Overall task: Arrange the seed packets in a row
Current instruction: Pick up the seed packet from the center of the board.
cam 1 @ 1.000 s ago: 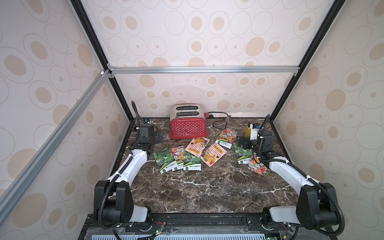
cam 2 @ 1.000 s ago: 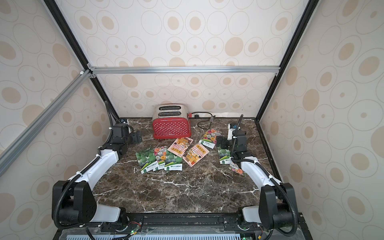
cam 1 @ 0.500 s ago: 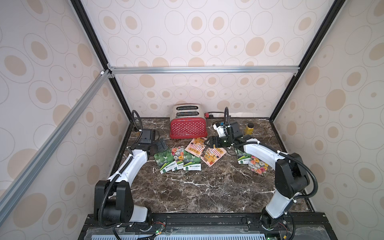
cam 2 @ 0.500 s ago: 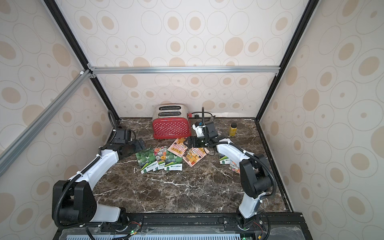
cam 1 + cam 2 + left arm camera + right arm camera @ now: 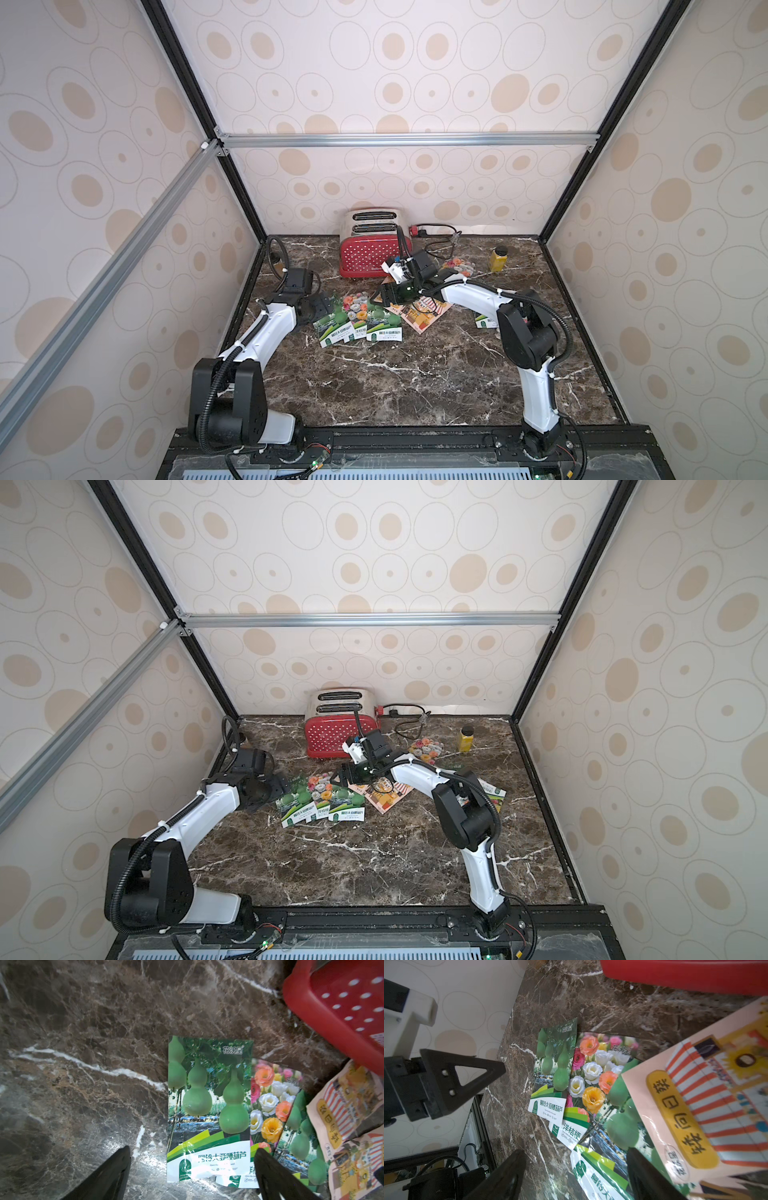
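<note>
Seed packets lie overlapped mid-table: a green gourd packet [image 5: 334,328], a flower packet [image 5: 357,305], a second gourd packet [image 5: 385,326] and two peach shop packets [image 5: 426,313]. Another flower packet [image 5: 457,266] lies further back, and a green one [image 5: 484,321] shows partly behind the right arm. My left gripper [image 5: 192,1167] is open, its fingers either side of the first gourd packet's [image 5: 207,1105] white band. My right gripper [image 5: 577,1174] is open over the second gourd packet's [image 5: 618,1126] corner, beside a peach packet [image 5: 708,1105]. Neither holds anything.
A red dotted toaster [image 5: 372,249] stands at the back just behind the packets, its black cable [image 5: 440,243] trailing to the right. A small yellow bottle [image 5: 498,258] stands at the back right. The left gripper's finger [image 5: 463,1076] shows in the right wrist view.
The right arm swung from the right side in over the middle pile. The left gripper came down from the back left to the leftmost gourd packet.
</note>
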